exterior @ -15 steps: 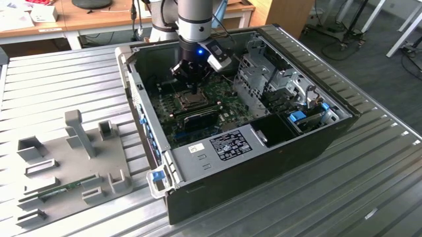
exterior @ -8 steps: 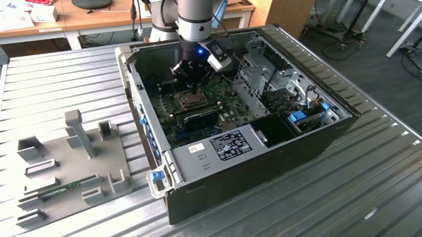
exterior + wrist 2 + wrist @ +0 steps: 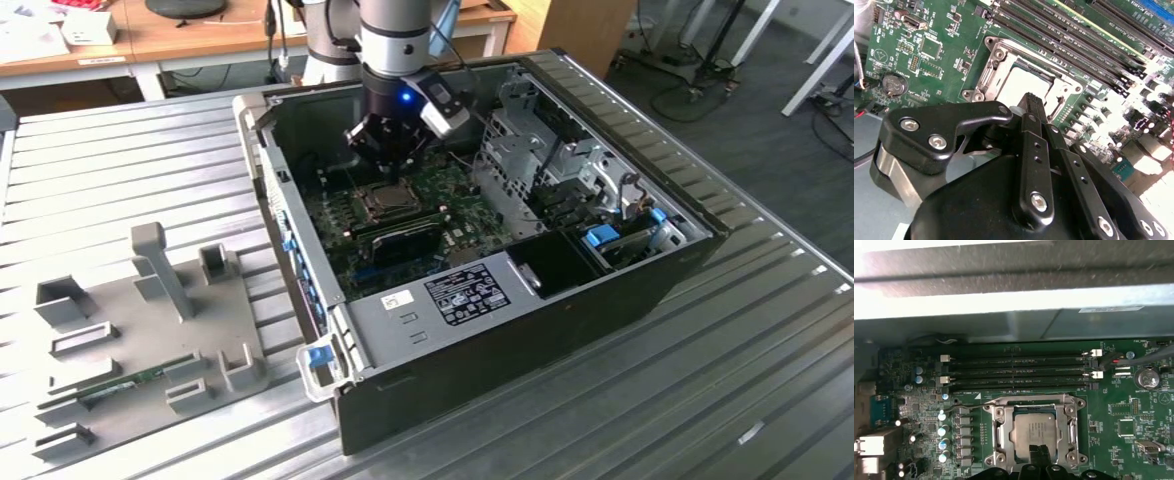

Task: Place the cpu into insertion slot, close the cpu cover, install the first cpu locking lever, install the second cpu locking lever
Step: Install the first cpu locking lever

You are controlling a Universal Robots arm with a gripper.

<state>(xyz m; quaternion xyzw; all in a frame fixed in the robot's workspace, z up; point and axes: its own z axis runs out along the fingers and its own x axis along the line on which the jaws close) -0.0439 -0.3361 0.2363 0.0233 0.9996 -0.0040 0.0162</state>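
cpu sits in the insertion slot, cpu cover looks down over it. gripper is pinched closed, carrying nothing, tip at the cover's edge. Reads as first-lever stage, levers hard to make out — calls for a precise tip push

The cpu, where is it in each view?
Exterior view: cpu on the green board, at the tool's tip.
Second wrist view: pale square just past the tool's tip.
First wrist view: grey square at the tool's tip.
Shared landmark: the long black memory slots beside it.
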